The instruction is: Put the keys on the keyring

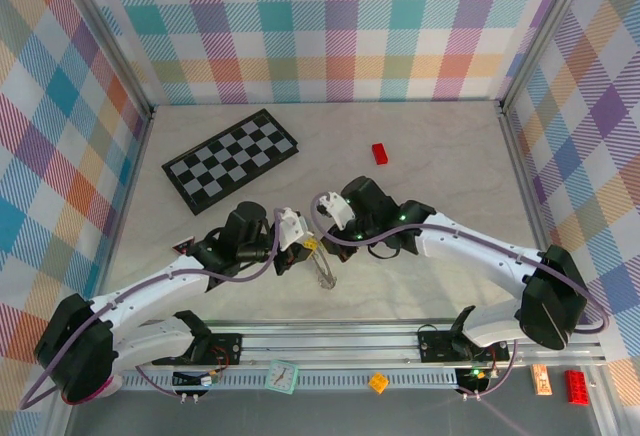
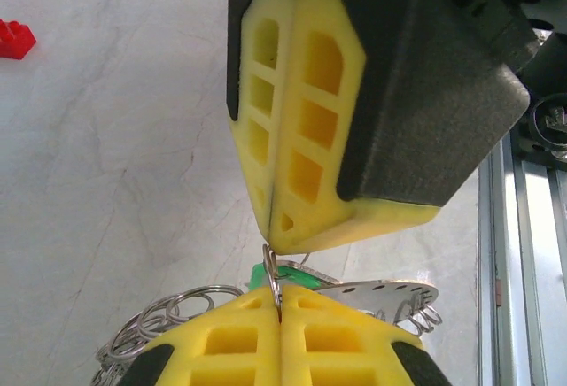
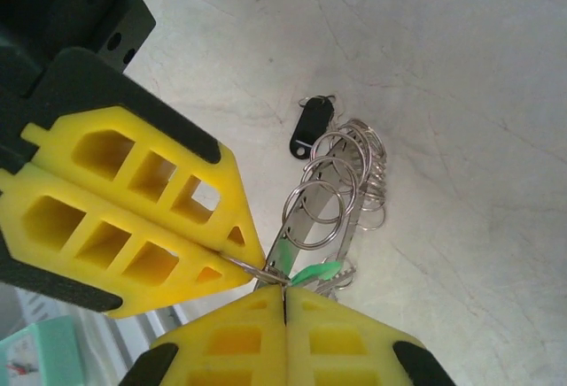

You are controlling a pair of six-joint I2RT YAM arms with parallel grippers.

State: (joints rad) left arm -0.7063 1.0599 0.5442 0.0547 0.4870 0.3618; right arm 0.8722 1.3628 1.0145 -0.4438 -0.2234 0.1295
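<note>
Two keys show: one black-headed key and one green-headed key. There is one keyring. There are also one chessboard, one orange block and two red blocks: a far red block and a near red block.

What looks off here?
The left fingers and right fingers pinch one thin ring of the keyring, tip to tip. The black key looks loose on the table; the chessboard sits skewed to the walls.

No legible txt, labels or nos. anywhere (clock face too small).
</note>
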